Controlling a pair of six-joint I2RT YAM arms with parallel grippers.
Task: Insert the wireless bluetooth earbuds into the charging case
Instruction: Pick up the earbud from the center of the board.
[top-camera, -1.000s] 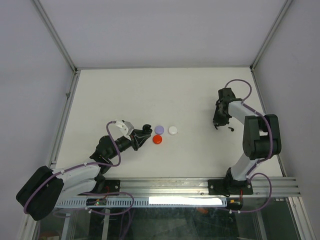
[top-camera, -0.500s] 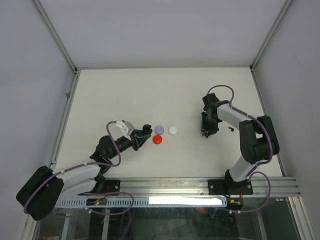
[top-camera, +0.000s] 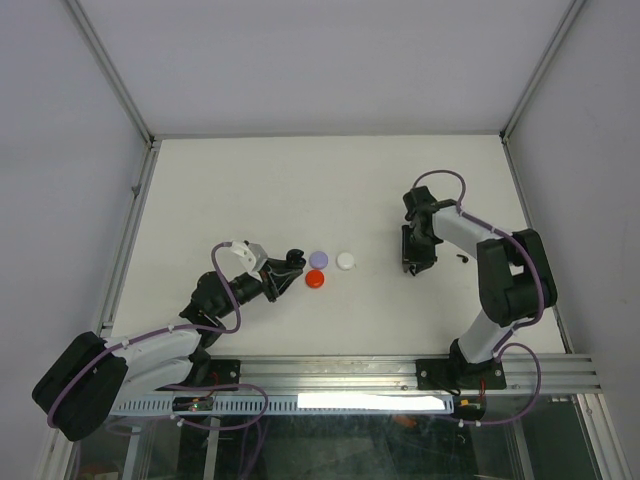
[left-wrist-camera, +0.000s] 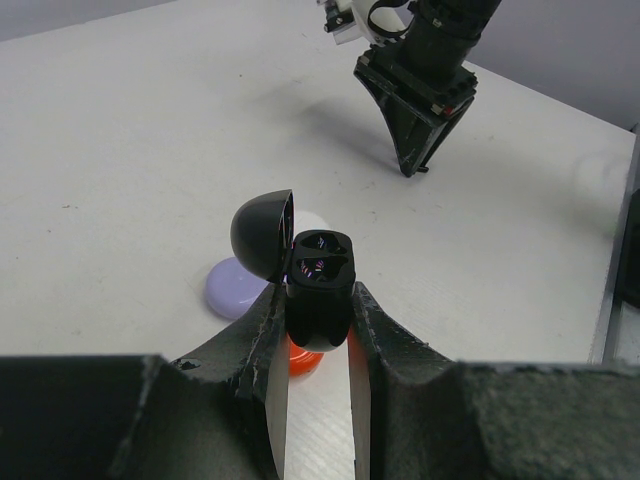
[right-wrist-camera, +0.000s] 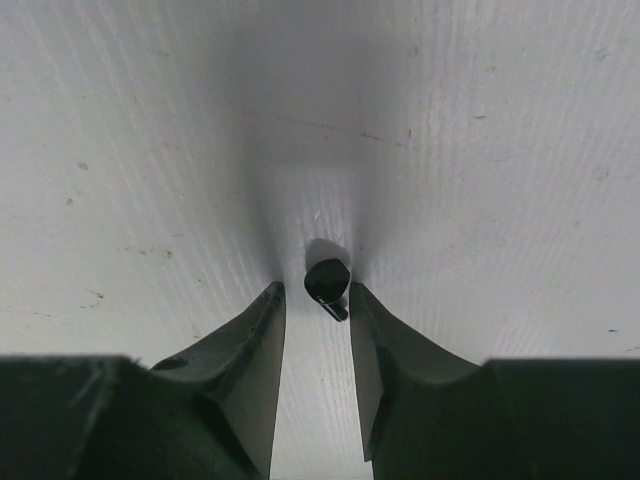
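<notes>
My left gripper is shut on the black charging case, held upright above the table with its lid swung open to the left and both sockets showing. My right gripper points down at the table, jaws narrowly apart. A black earbud lies on the table between its fingertips, against the right finger with a gap to the left one. My right gripper also shows in the left wrist view. A second small black earbud lies on the table to the right of that gripper.
Three round caps lie beside the case: purple, white and red. The red cap sits just beyond my left fingertips. White walls and metal rails bound the table.
My right gripper has moved left, away from the second earbud, and is now around the other earbud. My left gripper and the case have stayed still.
</notes>
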